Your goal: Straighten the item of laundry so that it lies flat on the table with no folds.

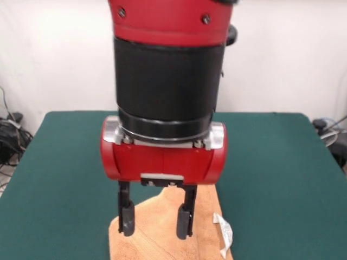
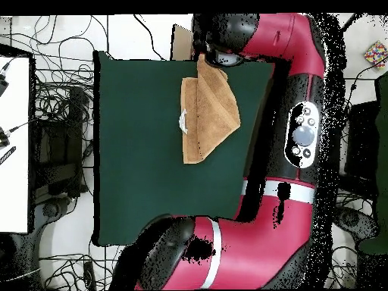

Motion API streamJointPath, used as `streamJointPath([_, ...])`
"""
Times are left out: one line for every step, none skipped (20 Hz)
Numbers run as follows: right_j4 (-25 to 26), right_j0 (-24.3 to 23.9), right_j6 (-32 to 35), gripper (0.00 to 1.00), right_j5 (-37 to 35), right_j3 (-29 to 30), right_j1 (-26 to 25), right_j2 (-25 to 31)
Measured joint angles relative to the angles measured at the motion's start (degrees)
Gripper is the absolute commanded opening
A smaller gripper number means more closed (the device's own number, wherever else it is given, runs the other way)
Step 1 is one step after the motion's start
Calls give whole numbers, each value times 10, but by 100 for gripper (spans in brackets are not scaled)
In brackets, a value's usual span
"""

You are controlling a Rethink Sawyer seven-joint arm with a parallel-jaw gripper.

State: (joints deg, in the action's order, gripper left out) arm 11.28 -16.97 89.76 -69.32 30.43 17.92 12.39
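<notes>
The tan towel (image 1: pixel 162 233) lies at the near edge of the green table (image 1: pixel 59 168), with a white care tag (image 1: pixel 223 234) at its right side. My gripper (image 1: pixel 155 219) hangs straight down over the towel's near end. Its two black fingers (image 1: pixel 127 215) are apart, with nothing between them. In the overhead view the towel (image 2: pixel 210 114) is folded over itself into a tapering shape near the table's (image 2: pixel 140 151) top edge, with the tag (image 2: pixel 182 121) on its left side. Its top end runs under the arm's head (image 2: pixel 223 47), which hides the gripper there.
The red arm (image 2: pixel 299 136) curves along the table's right side in the overhead view. Cables (image 2: pixel 57 144) lie on the floor to the left. A white surface (image 2: pixel 14 144) stands at the far left. A small multicoloured cube (image 2: pixel 375 53) sits at the top right.
</notes>
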Motion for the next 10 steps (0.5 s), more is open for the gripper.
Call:
streamJointPath([2,-1,-2,100,-12,-13,-3,4])
streamJointPath([7,-3,-6,100,-31,-33,-9,12])
streamJointPath([11,-6,-12,100,-48,-49,-13,19])
streamJointPath([22,-10,-24,100,-77,-77,-20,32])
streamJointPath([34,-14,-38,100,-100,-99,-26,43])
streamJointPath([41,-17,-48,100,-114,-113,-30,52])
streamJointPath([49,-19,-59,100,-127,-126,-33,59])
streamJointPath([58,-23,-72,100,-140,-137,-35,68])
streamJointPath([77,-30,-102,100,-161,-159,-41,88])
streamJointPath([86,-34,-116,100,-169,-167,-43,97])
